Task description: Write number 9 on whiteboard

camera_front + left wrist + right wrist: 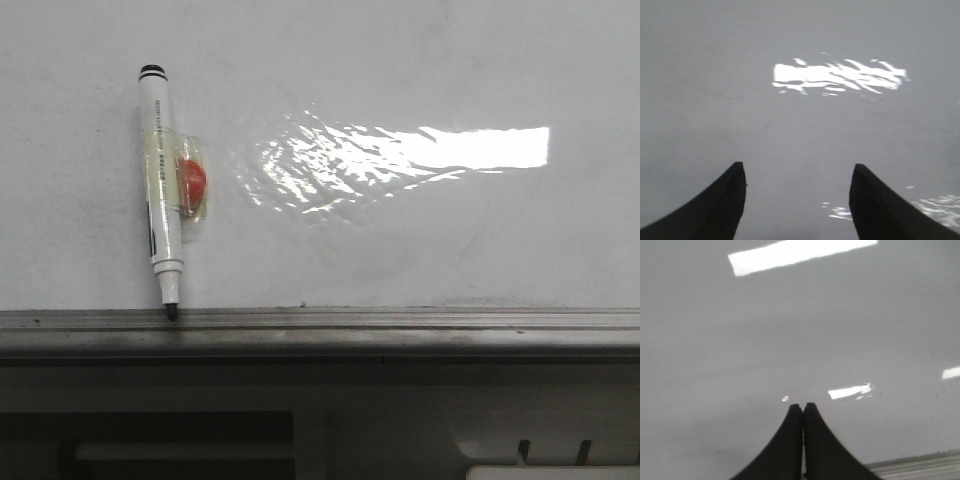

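Front view
- Board: the whiteboard [400, 240] fills most of the frame, glossy white-grey with faint smudges.
- Glare: a bright patch [420, 155] sits right of centre on the board, rippled at its left end.
- Rail: a grey metal rail [400, 328] runs along the board's near edge.
- Marker: a white marker [160, 185] lies on the board at the left, nearly at right angles to the rail, its black tip touching the rail.
- Tape: a clear strip [185, 185] with a red blob under it wraps the marker's middle.
- Number: no drawn 9 shows on the board.
- Arms: neither arm appears here.

Left wrist view
- Left gripper: the left gripper [797, 175] hangs over bare board, its two dark fingers [720, 205] spread wide with nothing between them.
- Surface: grey board with a glare patch beyond the fingers and a smaller glint near one finger.

Right wrist view
- Right gripper: the right gripper [803, 407] has its fingers [785, 445] pressed together, tips meeting, with nothing held.
- Surface: board with a few glare streaks; a bit of the rail shows in the frame's corner, close to the fingers.
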Robot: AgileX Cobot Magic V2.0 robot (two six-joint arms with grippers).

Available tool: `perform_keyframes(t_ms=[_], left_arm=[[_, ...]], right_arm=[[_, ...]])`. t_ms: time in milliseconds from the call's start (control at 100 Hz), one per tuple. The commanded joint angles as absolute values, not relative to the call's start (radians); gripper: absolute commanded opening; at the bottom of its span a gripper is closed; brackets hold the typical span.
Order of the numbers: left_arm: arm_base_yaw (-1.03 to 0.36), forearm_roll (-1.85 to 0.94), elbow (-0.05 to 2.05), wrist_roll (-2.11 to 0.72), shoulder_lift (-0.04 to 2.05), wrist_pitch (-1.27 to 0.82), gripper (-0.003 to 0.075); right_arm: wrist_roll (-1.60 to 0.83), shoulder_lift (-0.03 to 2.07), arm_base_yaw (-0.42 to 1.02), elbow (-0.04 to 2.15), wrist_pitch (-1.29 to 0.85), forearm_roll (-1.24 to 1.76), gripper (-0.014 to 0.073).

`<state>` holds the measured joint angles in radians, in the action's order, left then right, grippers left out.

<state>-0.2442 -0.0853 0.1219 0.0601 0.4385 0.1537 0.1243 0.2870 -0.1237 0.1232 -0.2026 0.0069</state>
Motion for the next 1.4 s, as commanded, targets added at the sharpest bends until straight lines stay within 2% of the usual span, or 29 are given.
perform_keyframes(t_ms=[0,200,300,480,680,1030,1230,1390], left_arm=[[-0.369,-0.075,0.158,0.143,0.478,0.275,0.0419],[-0.684,-0.113,0.158,0.156,0.598,0.297,0.0419],[-0.790,-0.192,0.158,0.156,0.675,0.372,0.0419],[-0.903,-0.201,0.158,0.164,0.858,0.585,0.0419],[-0.964,-0.195,0.158,0.229,1.066,0.809,0.0419],[-0.980,-0.203,0.158,0.367,1.309,1.035,0.0417],[-0.980,-0.192,0.158,0.420,1.390,1.106,0.0327],[-0.980,-0.192,0.166,0.420,1.438,1.137,0.0323]], right_arm=[[0.117,0.301,-0.128,0.155,-0.120,0.006,-0.0069],[0.117,0.301,-0.128,0.155,-0.120,0.006,-0.0069],[0.117,0.301,-0.128,0.155,-0.120,0.006,-0.0069],[0.117,0.301,-0.128,0.155,-0.120,0.006,-0.0069],[0.117,0.301,-0.128,0.155,-0.125,0.006,-0.0069],[0.117,0.301,-0.128,0.155,-0.127,0.006,-0.0069],[0.117,0.301,-0.128,0.155,-0.127,0.006,-0.0069],[0.117,0.301,-0.128,0.155,-0.133,0.006,-0.0069]])
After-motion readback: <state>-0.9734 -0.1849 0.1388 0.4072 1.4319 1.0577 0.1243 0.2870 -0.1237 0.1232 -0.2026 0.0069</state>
